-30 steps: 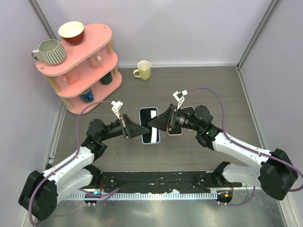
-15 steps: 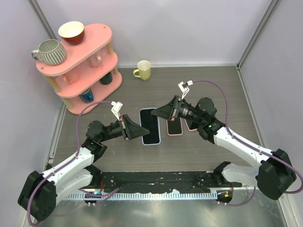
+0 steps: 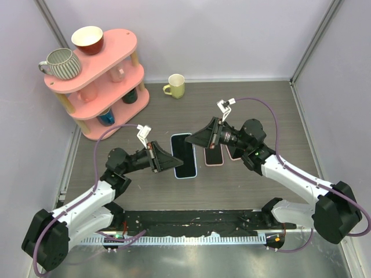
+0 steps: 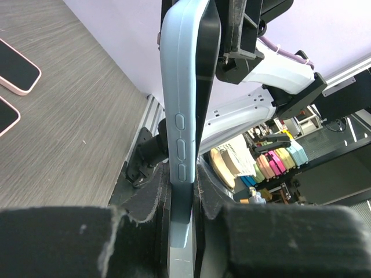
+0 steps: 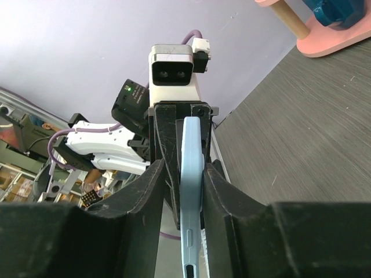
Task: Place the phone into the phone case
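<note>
At the middle of the desk (image 3: 266,104), between the two arms, we see the phone (image 3: 185,157) lying screen-up inside the light-blue phone case (image 3: 175,174). It is held by the left hand only and appears lifted off the wood. The left hand (image 3: 169,161) is clenched on the near-left part of the phone case. In the left wrist view its padded fingers (image 4: 145,200) press on both faces of the case (image 4: 178,87), which we see edge-on with three side buttons. In that view the black phone (image 4: 207,69) sits against the open face of the case, and we cannot tell whether it is pressed fully home.

The right hand (image 3: 198,141) is closing around the far-right part of the same case. In the right wrist view its fingers (image 5: 152,194) stand part open on either side of the blue edge (image 5: 191,168), so it is not yet grasping the phone case.

Just right of the held phone, a pink-cased phone (image 3: 213,158) lies flat on the desk, with a second pink-cased phone (image 3: 235,154) beside it and partly under the right arm.

At the far left stands a pink shelf (image 3: 116,55) carrying a striped mug (image 3: 62,63) and a brown bowl (image 3: 88,39) on top. A yellow-green mug (image 3: 175,86) stands near the far wall.
</note>
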